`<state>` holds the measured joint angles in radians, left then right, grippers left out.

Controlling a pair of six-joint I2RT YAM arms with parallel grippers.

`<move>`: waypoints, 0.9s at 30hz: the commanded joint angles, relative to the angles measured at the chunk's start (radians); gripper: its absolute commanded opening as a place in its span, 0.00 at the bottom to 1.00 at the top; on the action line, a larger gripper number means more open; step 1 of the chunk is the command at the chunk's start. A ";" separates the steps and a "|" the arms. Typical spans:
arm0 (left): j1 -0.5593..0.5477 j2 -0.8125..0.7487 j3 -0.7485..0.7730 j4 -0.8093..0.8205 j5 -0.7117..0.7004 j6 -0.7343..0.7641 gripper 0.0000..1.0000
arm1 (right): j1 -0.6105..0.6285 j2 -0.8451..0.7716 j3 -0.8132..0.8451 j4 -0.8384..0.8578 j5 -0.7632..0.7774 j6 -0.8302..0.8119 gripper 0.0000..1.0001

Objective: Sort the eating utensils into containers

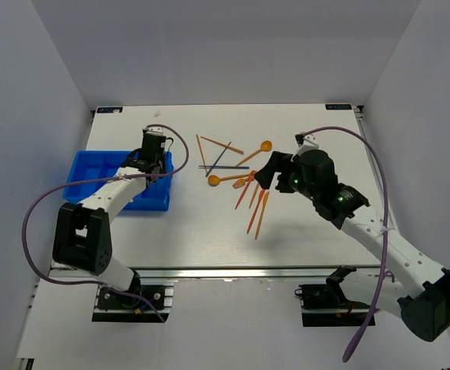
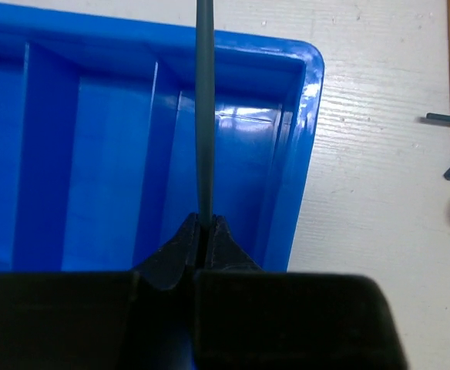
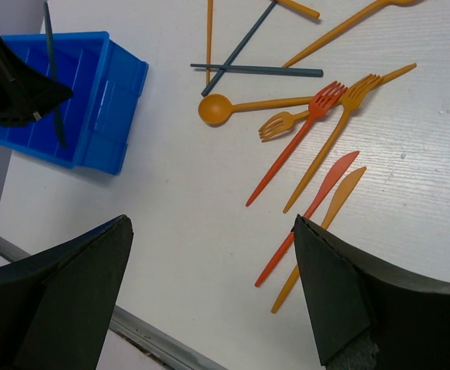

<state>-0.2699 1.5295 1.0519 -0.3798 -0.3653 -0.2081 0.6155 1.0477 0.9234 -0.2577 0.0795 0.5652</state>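
We've got the blue bin [image 2: 302,100] under the left gripper [image 2: 204,231], closed tight on a dark blue stick [image 2: 204,116] whose long axis lines up with the end compartment, while the right gripper [image 3: 209,223] gapes empty over the loose utensils [image 3: 310,131].

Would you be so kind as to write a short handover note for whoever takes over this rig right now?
Left gripper: shut on a dark blue stick, held over the blue bin, above its end compartment nearest the pile.
Right gripper: open, holding nothing, above the loose pile.
Done: nothing shows lying in the bin's visible compartments yet.
Left: release this stick, then sort the spoons, forks, knives and crossed sticks lying on the table.
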 commanded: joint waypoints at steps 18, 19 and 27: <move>0.043 -0.126 -0.043 0.042 0.089 -0.102 0.37 | -0.003 0.044 0.014 0.026 0.002 -0.050 0.89; 0.043 -0.141 -0.043 0.032 0.086 -0.102 0.38 | -0.005 0.049 0.017 0.025 0.002 -0.051 0.89; 0.044 -0.314 -0.020 -0.051 -0.021 -0.100 0.85 | -0.002 0.211 0.087 -0.028 0.006 -0.079 0.89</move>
<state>-0.2264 1.2888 1.0092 -0.3817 -0.3286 -0.3031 0.6155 1.1988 0.9447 -0.2707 0.0761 0.5198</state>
